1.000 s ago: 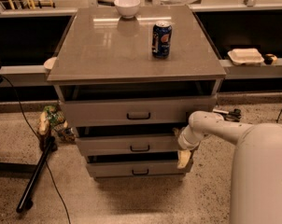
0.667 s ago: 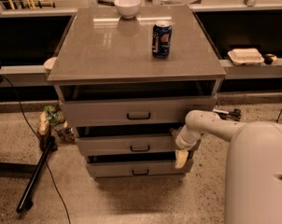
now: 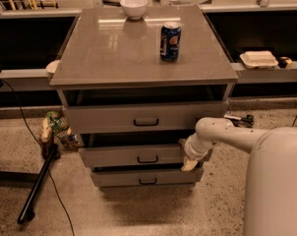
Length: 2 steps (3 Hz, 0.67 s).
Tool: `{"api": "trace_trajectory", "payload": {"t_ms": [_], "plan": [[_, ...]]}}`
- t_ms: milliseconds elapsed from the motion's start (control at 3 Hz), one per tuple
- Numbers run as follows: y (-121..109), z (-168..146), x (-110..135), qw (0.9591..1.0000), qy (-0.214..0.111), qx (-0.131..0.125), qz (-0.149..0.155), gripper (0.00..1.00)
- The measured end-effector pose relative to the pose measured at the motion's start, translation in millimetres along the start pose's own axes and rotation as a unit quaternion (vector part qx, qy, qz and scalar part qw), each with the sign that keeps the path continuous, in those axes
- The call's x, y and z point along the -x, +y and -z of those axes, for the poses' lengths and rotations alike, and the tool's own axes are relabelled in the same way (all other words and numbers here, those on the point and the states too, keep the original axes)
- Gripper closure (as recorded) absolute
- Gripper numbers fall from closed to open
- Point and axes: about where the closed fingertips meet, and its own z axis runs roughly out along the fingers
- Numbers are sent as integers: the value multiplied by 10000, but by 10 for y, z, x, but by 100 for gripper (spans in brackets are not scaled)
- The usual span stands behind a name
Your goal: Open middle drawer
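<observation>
Camera view: grey cabinet (image 3: pixel 138 63) w/ three drawers, its top carrying a Pepsi can (image 3: pixel 170 42) at centre-right and a white bowl (image 3: pixel 134 7) at the back edge. Foam takeout box (image 3: pixel 258 59) sits on the ledge at right; black pole (image 3: pixel 38 186) and a cable lie on the floor at left, well apart from the arm. Middle drawer (image 3: pixel 133 156), loop handle (image 3: pixel 147 159) untouched, shows a dark gap above its front. Gripper (image 3: pixel 189 162) sits at that drawer's right end, approx. level w/ its lower edge. Vs. 1 s ago, gripper has edged slightly left; middle drawer has slid out slightly. Its jaws are partly open, whether moving can't be told; robot body is cut off at right.
</observation>
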Motion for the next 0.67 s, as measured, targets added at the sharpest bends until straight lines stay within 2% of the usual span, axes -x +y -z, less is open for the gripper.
{"api": "trace_trajectory", "payload": {"t_ms": [333,667], "plan": [[88,39,-4,10000,-25,60,-32,64],[63,114,19,10000,-25,60,-32,87]]}}
